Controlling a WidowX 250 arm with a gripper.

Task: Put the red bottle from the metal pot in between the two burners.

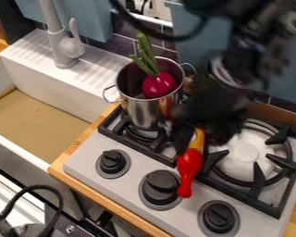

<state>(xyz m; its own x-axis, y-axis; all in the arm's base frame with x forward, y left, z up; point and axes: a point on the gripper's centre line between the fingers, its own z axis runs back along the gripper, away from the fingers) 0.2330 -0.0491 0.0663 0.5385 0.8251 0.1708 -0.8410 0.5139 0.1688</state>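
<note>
My gripper [203, 118], dark and blurred, hangs over the back middle of the stove, just right of the metal pot [141, 109]. Directly below and in front of it is the red bottle [188, 165], with a yellow part at its upper end close against the gripper. The bottle slants between the left burner [143, 134] and the right burner [246, 152], its narrow red end toward the knobs. The gripper's dark body hides the bottle's far end, and whether it holds the bottle is unclear.
A purple-red vegetable [158, 85] with green leaves sits in the pot, which stands on the left burner. Three black knobs [160, 187] line the stove's front. To the left are the sink [39, 120] and a grey faucet [67, 46].
</note>
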